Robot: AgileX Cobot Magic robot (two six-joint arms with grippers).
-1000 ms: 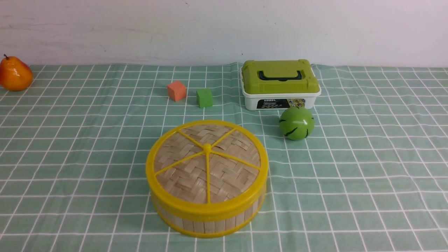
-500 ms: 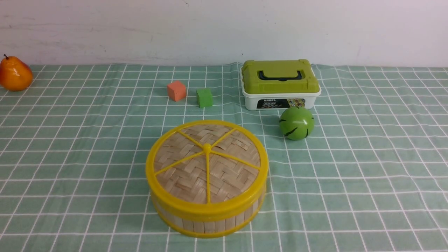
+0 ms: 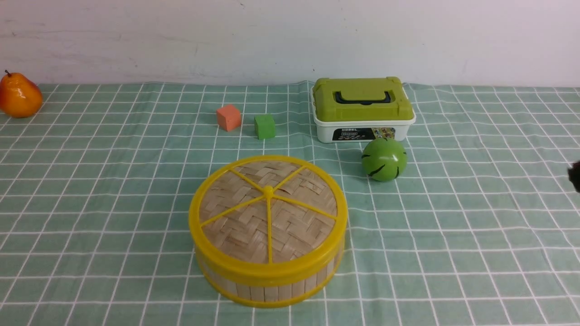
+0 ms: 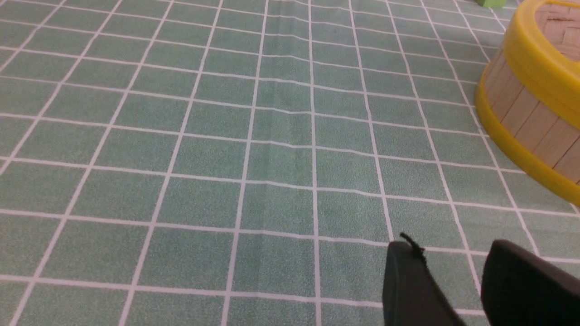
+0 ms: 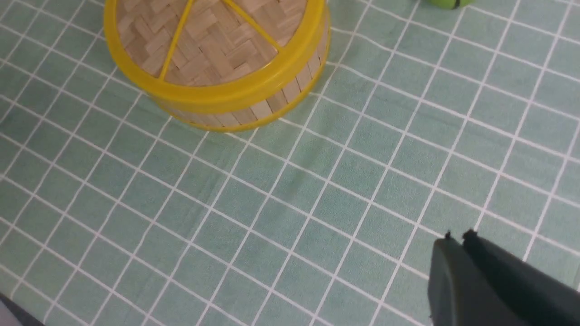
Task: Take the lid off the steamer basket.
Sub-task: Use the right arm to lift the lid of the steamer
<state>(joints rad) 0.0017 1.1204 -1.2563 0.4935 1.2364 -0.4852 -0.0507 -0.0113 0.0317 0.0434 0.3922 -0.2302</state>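
Woven bamboo lid [image 3: 267, 213] sits flat on steamer basket [image 3: 267, 286], centre-front of green check cloth [image 3: 90, 203]. R gripper [image 5: 458, 236]: fingers pressed together, nothing btwn them, over bare cloth, well apart from basket. L gripper [image 4: 453, 248]: fingers spread, empty, near basket wall, not touching.

Pear [image 3: 19, 96], lidded box [image 3: 364, 108], green ball [image 3: 384, 159]

Qty: 1 steamer basket [image 3: 267, 290] w/ 1 lid [image 3: 267, 213]; 2 cubes – 1 orange cube [image 3: 228, 117], 1 green cube [image 3: 264, 126]; 1 box [image 3: 362, 129]; 1 green ball [image 3: 384, 159]; 1 pear [image 3: 19, 96].
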